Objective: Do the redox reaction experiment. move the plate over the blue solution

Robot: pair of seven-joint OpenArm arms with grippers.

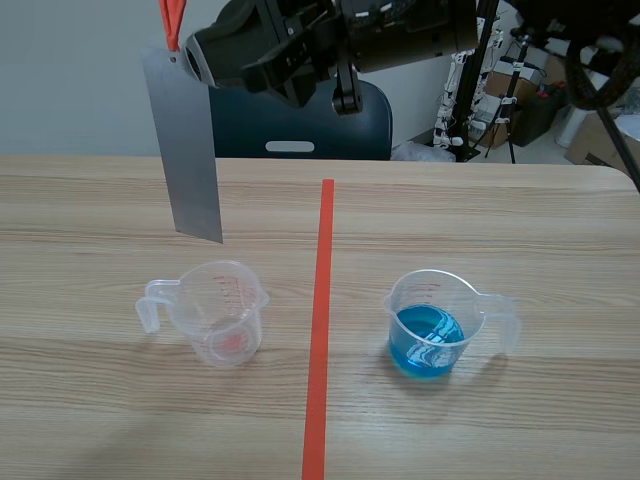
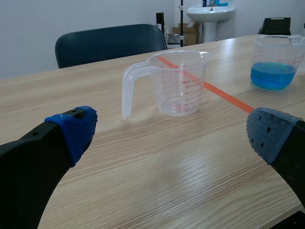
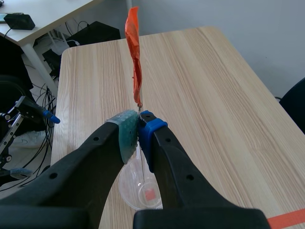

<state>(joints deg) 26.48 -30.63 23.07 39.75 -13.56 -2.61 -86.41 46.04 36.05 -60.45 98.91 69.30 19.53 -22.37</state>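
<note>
The grey metal plate (image 1: 186,150) hangs upright from my right gripper (image 1: 203,55), which is raised across the back of the table and shut on the plate's top end. An orange-red ribbon (image 1: 172,22) sticks out above the grip. The plate's lower corner hangs above and behind the empty clear cup (image 1: 218,312) at the left. The cup of blue solution (image 1: 430,325) stands right of the tape line. In the right wrist view the right gripper (image 3: 138,131) pinches the plate's thin edge (image 3: 141,164) over the empty cup (image 3: 140,188). My left gripper (image 2: 171,131) stands open, low, short of the empty cup (image 2: 178,83).
An orange-red tape line (image 1: 322,320) splits the table between the two cups. A dark blue chair (image 1: 300,125) stands behind the far edge. Stands and boxes crowd the far right background. The blue cup (image 2: 276,62) shows beyond the tape in the left wrist view.
</note>
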